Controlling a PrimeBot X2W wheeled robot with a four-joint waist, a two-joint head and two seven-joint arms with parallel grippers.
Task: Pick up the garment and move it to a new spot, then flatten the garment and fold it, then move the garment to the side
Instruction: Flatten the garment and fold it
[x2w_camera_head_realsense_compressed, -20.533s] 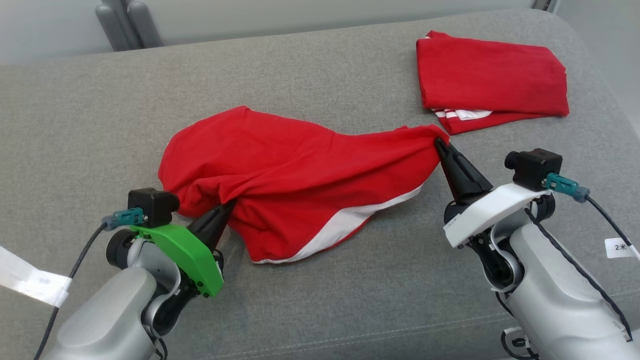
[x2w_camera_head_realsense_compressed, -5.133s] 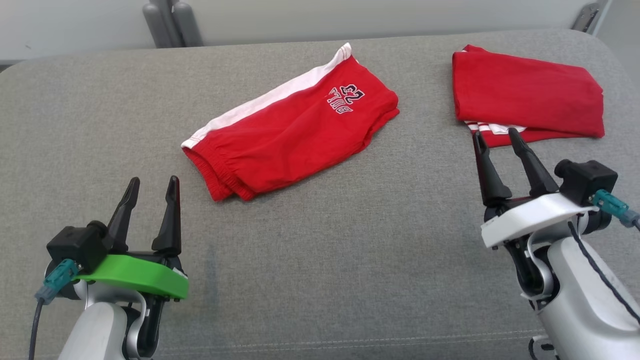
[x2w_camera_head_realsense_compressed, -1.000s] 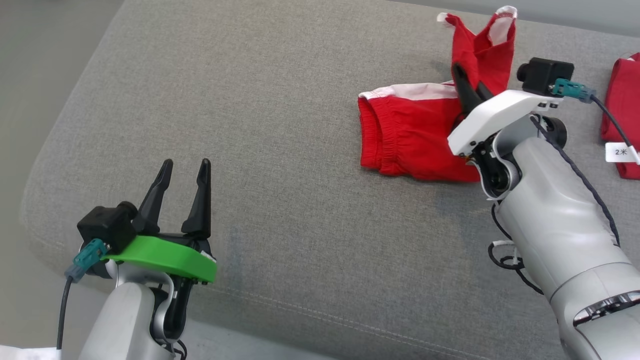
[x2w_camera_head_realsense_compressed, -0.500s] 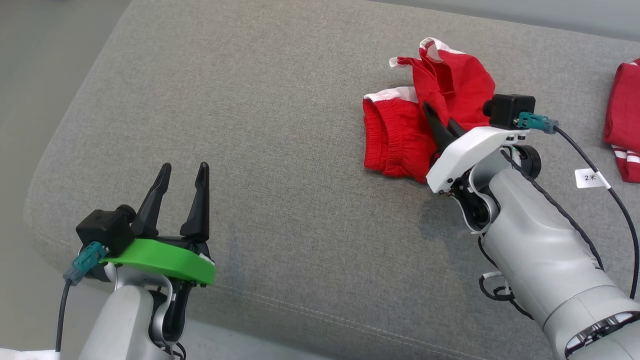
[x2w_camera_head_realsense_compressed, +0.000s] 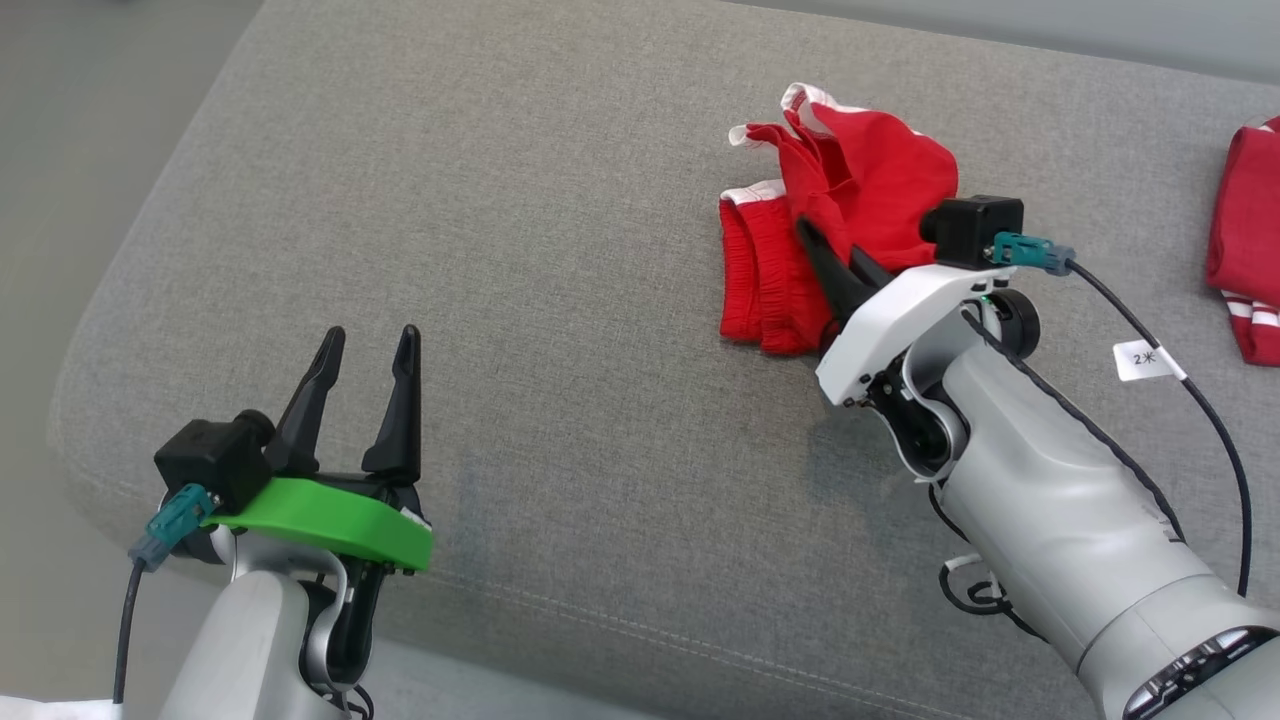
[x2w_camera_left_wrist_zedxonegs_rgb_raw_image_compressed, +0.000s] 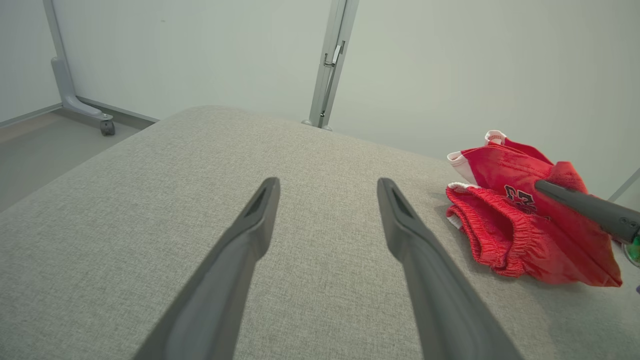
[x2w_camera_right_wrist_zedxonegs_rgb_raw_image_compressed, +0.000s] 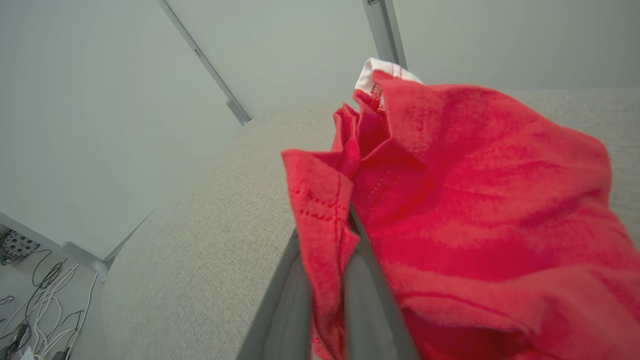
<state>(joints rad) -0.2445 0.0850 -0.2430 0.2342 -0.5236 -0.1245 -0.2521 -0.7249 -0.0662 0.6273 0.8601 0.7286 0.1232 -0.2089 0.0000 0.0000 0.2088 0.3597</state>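
The garment (x2w_camera_head_realsense_compressed: 850, 190) is a pair of red shorts with white trim, bunched on the grey cushion at the upper middle of the head view. My right gripper (x2w_camera_head_realsense_compressed: 815, 240) is shut on a fold of it, the cloth pinched between the fingers (x2w_camera_right_wrist_zedxonegs_rgb_raw_image_compressed: 370, 285) and draped over them. The elastic waistband lies on the cushion left of that grip. In the left wrist view the garment (x2w_camera_left_wrist_zedxonegs_rgb_raw_image_compressed: 525, 220) sits at the right with a printed number showing. My left gripper (x2w_camera_head_realsense_compressed: 368, 345) stands open at the lower left, apart from the cloth, with nothing between its fingers (x2w_camera_left_wrist_zedxonegs_rgb_raw_image_compressed: 405, 235).
A second red folded cloth (x2w_camera_head_realsense_compressed: 1245, 240) lies at the right edge of the cushion. The grey cushion (x2w_camera_head_realsense_compressed: 500, 250) rounds off to the floor at the left and front. A pale wall and metal posts (x2w_camera_left_wrist_zedxonegs_rgb_raw_image_compressed: 330, 60) stand behind it.
My right gripper has pulled the pinched cloth left and toward me, so the lifted part of the garment now folds over the waistband side. The left arm has moved up and away, and its gripper has opened.
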